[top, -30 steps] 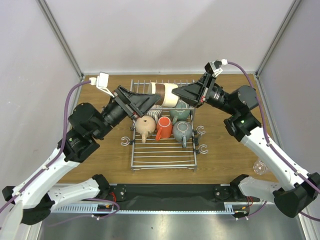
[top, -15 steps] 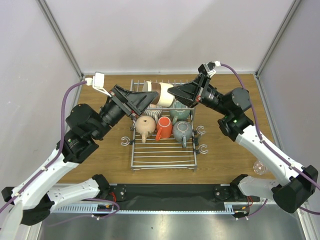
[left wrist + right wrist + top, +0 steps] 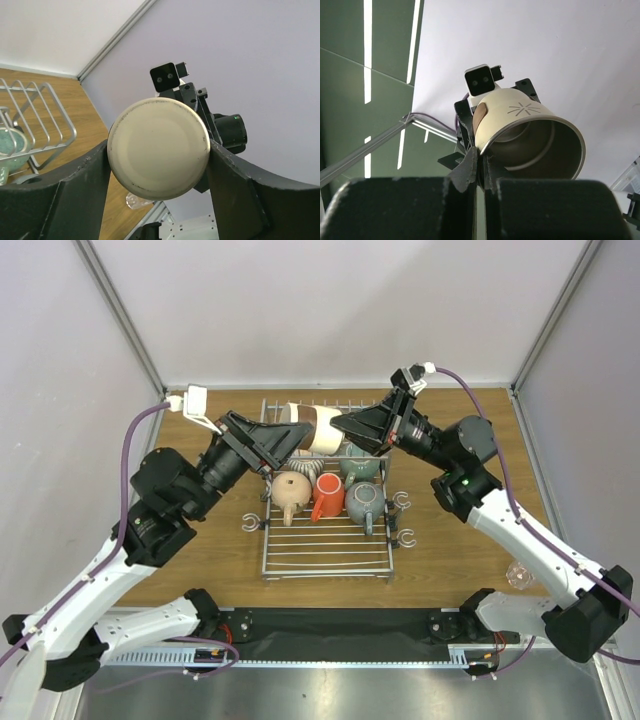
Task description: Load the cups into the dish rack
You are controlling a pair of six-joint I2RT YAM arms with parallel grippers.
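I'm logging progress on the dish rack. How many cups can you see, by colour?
cream cup: 1
beige cup: 1
red-orange mug: 1
teal-green cup: 1
grey-green mug: 1
ribbed silver-grey cup: 1
clear glass: 1
Total: 7

Left end effector point(image 3: 298, 437) spread, right end effector point(image 3: 345, 424) pinched.

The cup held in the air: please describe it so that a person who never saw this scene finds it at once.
Find the wire rack in the middle. Above its back edge the left gripper and right gripper meet, with the cup lying sideways between them. It alone is cream with a brown band and hangs in the air.
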